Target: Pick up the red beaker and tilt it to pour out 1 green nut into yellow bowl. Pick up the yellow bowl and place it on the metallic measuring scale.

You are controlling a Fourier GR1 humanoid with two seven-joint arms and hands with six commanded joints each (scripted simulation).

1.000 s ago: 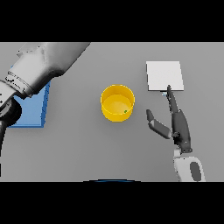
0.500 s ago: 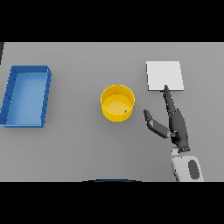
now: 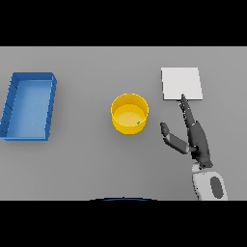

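Since the picture of one second earlier, the left arm had gone from the view's left side, uncovering the whole blue tray; the right hand had kept much the same place, right of the bowl.

Item, nearest: right hand, dark, entering from the lower right on a white and grey forearm. Fingers straight and held together, pointing away toward the far side; thumb spread out to the left. It held nothing. The fingertips reached the near edge of the scale; whether they touched it could not be told.

Item, middle of the grey table: yellow bowl, upright, round, standing free to the left of the right hand's thumb and apart from it. One small green nut lay inside, on the bowl's floor toward its right near side.

Item, left side: blue tray, rectangular, shallow-walled, well apart from the bowl.

Item, farthest, right: metallic measuring scale, a flat pale square plate, beyond and to the right of the bowl, nothing resting on its top.
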